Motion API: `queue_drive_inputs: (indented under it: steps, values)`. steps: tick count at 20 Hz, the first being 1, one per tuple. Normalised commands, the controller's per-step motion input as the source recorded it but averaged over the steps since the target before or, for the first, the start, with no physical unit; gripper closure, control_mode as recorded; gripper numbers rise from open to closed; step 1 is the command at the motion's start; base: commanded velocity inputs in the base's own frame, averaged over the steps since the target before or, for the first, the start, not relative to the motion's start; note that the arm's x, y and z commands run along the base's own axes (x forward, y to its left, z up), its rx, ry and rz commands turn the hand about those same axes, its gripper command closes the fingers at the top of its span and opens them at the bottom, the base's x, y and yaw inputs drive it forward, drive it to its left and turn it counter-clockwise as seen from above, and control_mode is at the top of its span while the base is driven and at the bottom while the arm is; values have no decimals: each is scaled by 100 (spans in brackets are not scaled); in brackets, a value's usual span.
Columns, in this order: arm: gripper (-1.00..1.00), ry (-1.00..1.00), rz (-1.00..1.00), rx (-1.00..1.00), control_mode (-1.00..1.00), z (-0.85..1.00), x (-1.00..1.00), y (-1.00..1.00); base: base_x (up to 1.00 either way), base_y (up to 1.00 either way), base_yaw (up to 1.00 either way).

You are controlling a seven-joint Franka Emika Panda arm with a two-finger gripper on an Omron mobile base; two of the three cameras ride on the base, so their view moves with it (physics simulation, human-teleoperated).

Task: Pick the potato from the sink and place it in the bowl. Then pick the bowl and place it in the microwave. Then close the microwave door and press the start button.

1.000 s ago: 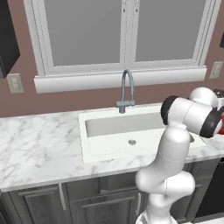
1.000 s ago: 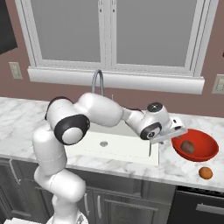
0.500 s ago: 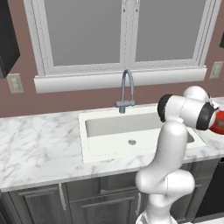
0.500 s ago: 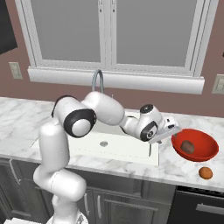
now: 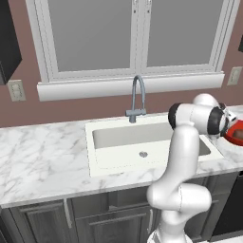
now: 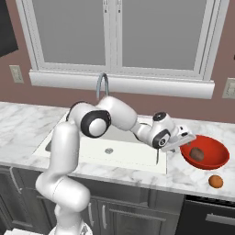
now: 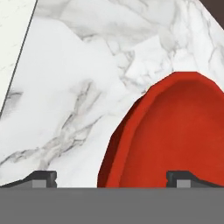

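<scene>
Red bowl (image 6: 204, 153) sits on the marble table (image 6: 183, 172) right of the sink (image 6: 105, 147); the potato (image 6: 197, 153) lies inside the bowl, a bit left of its middle. A second small round orange-brown thing (image 6: 215, 181) rests on the table just in front of the bowl, apart from it, probably another vegetable, too small to tell. Sink basin is white with a round metal drain (image 6: 109, 150) at the bottom and a grey gooseneck faucet (image 5: 137, 97) behind it.

Arm stretches right across the sink. Pincer (image 6: 183, 140) is at the bowl's left rim, jaws spread wide, the rim between them but not gripped. In the hand view the two fingertips (image 7: 41, 177) stand far apart, one over bare marble and the other over the red inside of the bowl (image 7: 175, 140), so the near rim falls between them; contact with the rim cannot be told.

In the left base view only a slice of the bowl (image 5: 235, 134) shows past the arm's wrist at the right edge. Window above the sink, dark cabinets below the table.
</scene>
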Motion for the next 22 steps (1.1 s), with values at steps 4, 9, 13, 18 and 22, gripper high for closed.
queue_drive_inputs:
  steps: [4,9,13,18,22]
  values:
    - [-100,4,0,0,-100,-29,1,-55,0,0,0]
    - [-100,8,0,0,-100,-33,15,-26,0,0,0]
    - [100,6,0,0,-100,-8,3,0,0,0,0]
    - [100,1,0,0,-100,0,-2,0,0,0,0]
    - [100,-1,0,0,-100,2,-33,6,0,0,0]
